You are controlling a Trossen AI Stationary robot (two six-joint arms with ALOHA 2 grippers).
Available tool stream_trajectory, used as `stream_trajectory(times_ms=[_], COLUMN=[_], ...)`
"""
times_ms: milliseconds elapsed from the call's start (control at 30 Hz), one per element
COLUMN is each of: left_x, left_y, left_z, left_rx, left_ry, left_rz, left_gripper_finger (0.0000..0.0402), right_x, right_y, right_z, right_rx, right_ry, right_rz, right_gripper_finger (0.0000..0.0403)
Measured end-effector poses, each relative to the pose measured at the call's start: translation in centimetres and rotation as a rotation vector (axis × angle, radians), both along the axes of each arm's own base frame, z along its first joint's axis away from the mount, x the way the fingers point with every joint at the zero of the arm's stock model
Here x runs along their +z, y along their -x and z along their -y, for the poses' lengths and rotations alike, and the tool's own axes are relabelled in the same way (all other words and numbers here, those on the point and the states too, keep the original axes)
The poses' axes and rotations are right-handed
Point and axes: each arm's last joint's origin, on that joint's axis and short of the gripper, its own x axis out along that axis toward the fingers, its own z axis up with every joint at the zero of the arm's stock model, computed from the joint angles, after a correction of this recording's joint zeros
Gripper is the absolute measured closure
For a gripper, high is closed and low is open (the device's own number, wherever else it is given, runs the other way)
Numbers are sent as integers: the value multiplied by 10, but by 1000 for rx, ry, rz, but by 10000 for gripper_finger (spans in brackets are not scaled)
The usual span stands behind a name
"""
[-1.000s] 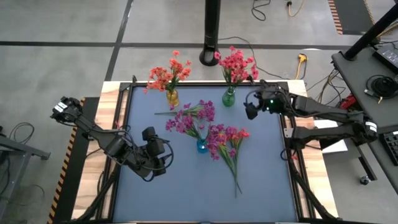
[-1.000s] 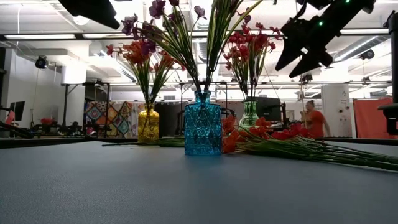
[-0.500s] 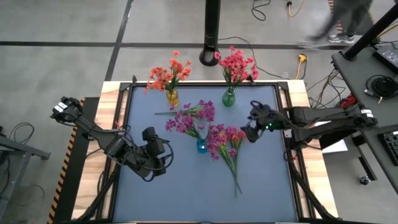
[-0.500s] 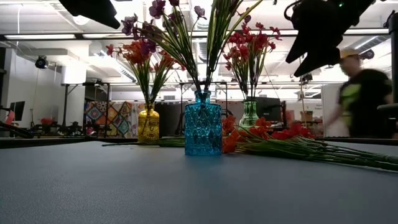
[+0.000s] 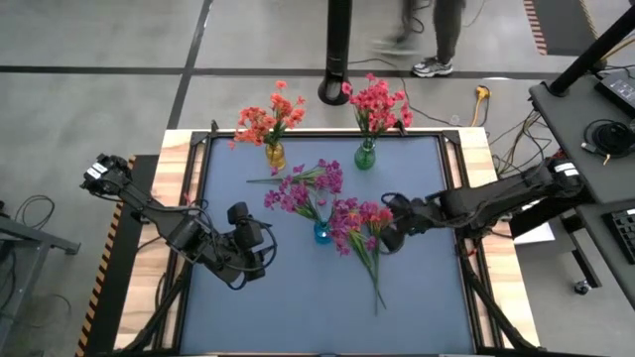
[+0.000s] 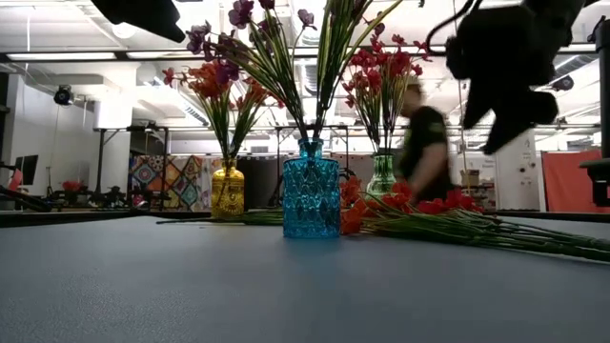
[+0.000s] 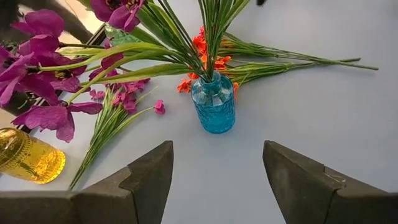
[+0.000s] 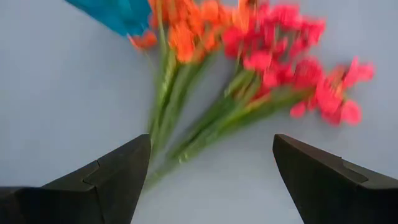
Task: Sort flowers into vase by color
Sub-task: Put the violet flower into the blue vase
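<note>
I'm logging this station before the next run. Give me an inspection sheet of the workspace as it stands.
Surface: dark mat in a wooden frame, bare along its near edge.
Job's things: yellow vase with orange flowers; green vase with red-pink flowers; blue vase with purple flowers; loose flowers lying beside the blue vase; another loose sprig lying behind it.
Clutter: nothing seen.
Grippers: left gripper open, empty, left of the blue vase; right gripper open, empty, above the loose flowers.
Cables: several on the floor behind the table, one with a yellow plug.
Surroundings: person walking past behind the table; black post; desk at right.
</note>
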Motion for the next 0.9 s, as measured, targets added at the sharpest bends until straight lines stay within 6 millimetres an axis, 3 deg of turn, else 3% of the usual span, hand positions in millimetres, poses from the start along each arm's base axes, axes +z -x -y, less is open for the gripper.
stream_trajectory(times_ms=[267,500,900], left_x=[0,-3,-50], left_y=[0,1,14], left_z=[0,1,-2], left_rx=[0,-5,81], left_ry=[1,53,260], left_rz=[0,-26,-162], left_gripper_finger=[171,171,171], right_x=[-24,-27,-22], right_y=[-7,6,11], right_z=[-6,-8,-12], right_rx=[-52,-43,6], right_ry=[-55,-62,15], right_rz=[-171,-335,-313], right_gripper_finger=[74,74,74])
